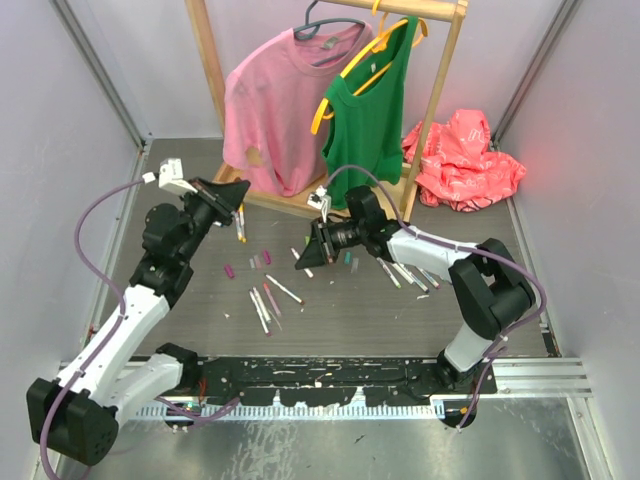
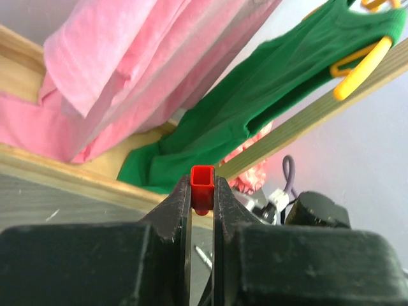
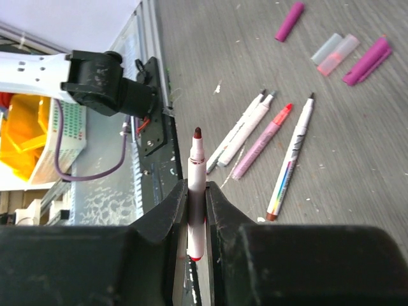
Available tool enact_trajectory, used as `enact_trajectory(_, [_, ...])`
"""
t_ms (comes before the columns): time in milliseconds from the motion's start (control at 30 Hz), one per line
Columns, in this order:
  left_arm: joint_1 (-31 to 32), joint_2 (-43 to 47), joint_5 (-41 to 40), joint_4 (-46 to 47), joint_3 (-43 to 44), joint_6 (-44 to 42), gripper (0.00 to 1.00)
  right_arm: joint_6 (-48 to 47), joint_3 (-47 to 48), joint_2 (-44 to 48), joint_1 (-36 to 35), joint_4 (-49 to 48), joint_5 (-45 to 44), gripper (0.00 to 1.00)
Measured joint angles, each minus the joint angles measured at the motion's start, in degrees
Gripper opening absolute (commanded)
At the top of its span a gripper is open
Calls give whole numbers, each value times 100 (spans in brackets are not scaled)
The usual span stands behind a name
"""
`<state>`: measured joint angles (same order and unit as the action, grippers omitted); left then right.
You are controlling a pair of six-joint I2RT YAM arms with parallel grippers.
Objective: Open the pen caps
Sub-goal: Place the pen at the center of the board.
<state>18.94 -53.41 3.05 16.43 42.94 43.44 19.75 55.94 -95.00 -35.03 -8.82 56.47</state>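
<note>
A red pen cap (image 2: 203, 183), open end up, is pinched in my shut left gripper (image 2: 203, 193), held in the air near the rack's base (image 1: 238, 208). My right gripper (image 3: 196, 199) is shut on an uncapped white marker (image 3: 196, 167) with a dark red tip, low over mid-table (image 1: 305, 260). The two grippers are well apart. Loose pen caps lie on the table: a purple one (image 3: 289, 21), pale ones (image 3: 335, 51) and another purple (image 3: 366, 60). Several uncapped markers (image 3: 261, 137) lie beside them.
A wooden clothes rack (image 1: 212, 70) stands at the back with a pink shirt (image 1: 275, 105) and a green top (image 1: 372, 110). A red-pink cloth (image 1: 465, 160) is heaped at the back right. More markers (image 1: 410, 275) lie under the right arm. A black rail (image 1: 320, 375) runs along the near edge.
</note>
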Motion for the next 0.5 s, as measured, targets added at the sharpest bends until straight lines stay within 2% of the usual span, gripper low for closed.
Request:
enact_trajectory(233, [0,70,424,-361,-715,96,0,-463,13,-151,-216,380,-772,2])
enact_trajectory(500, [0,-772,833,-474,-1257,520,2,-894,317,-885,-531,879,-1838,4])
